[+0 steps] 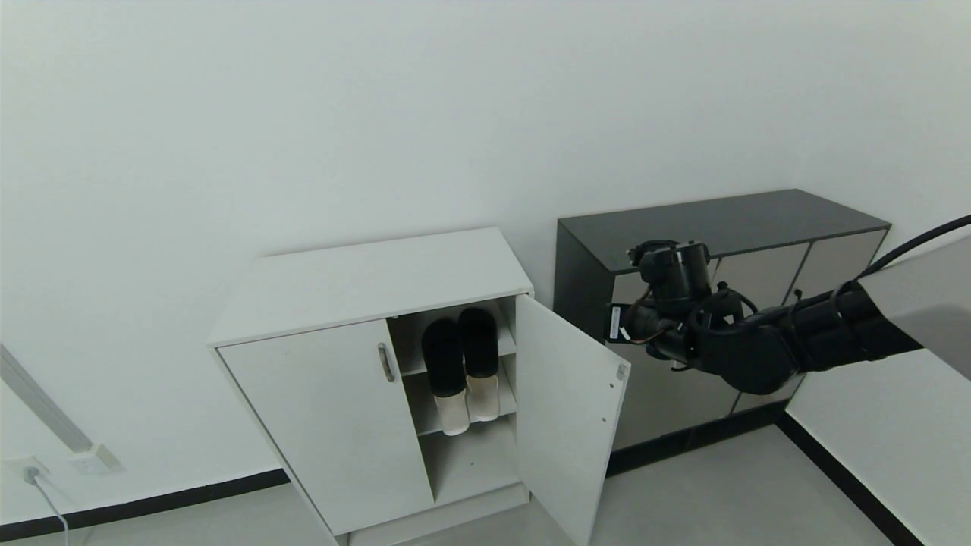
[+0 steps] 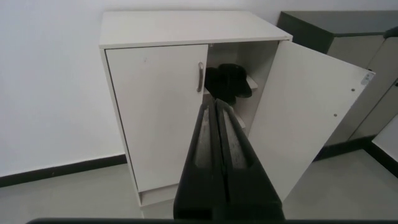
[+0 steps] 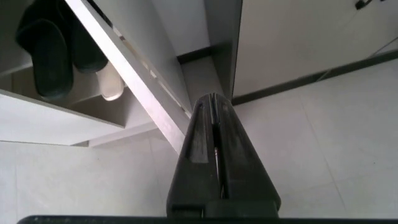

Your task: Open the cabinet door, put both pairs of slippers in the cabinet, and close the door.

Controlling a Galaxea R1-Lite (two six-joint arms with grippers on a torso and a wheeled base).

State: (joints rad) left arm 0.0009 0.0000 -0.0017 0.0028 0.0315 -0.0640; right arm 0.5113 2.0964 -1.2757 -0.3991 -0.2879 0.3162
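We note the white laminate two-door cabinet (image 1: 364, 284) with its flat white right door (image 1: 569, 409) standing open. The black slippers (image 1: 460, 345) and the cream slippers (image 1: 468, 400) sit inside, overhanging the upper and middle shelves. The right gripper (image 3: 213, 102), fingers pressed together, is near the door's free edge; we judge it is placed there as a blunt pusher for closing. The left gripper (image 2: 216, 109), likewise pressed together, faces the opening and is apart from it.

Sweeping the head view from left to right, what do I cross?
wall socket → closed cabinet door → slippers inside the cabinet → open cabinet door → dark cabinet
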